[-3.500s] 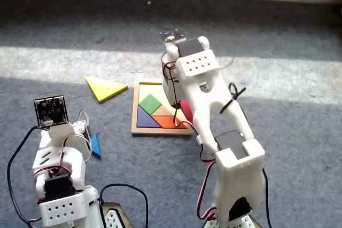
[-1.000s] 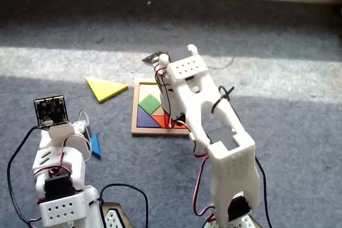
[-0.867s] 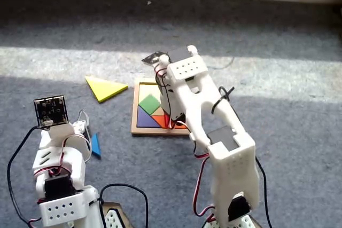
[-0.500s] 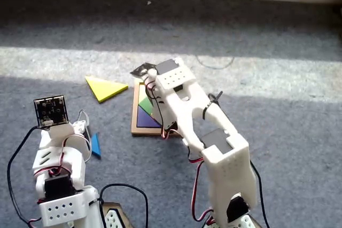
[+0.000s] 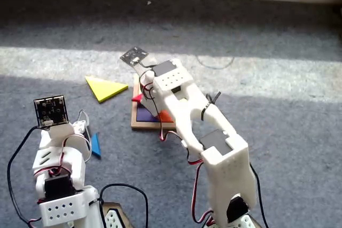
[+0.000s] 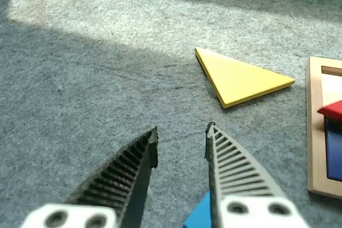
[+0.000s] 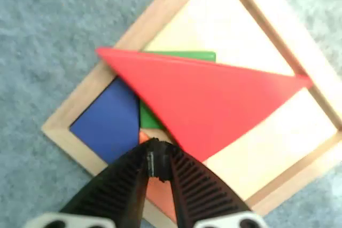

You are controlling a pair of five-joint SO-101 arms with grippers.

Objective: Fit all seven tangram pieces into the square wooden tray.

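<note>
Right end effector is shut on nothing, down at the square wooden tray, with the red triangle lying on top of the blue piece and green piece sitting inside; left end effector hangs partly open over the bench, holding nothing; yellow triangle lies beside the tray.

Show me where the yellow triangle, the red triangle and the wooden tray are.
yellow triangle [image 6: 240,81], left wrist view, middle of its top face.
red triangle [image 7: 208,100], right wrist view, centre of its top face.
wooden tray [image 6: 315,132], left wrist view, on its bare rim.
</note>
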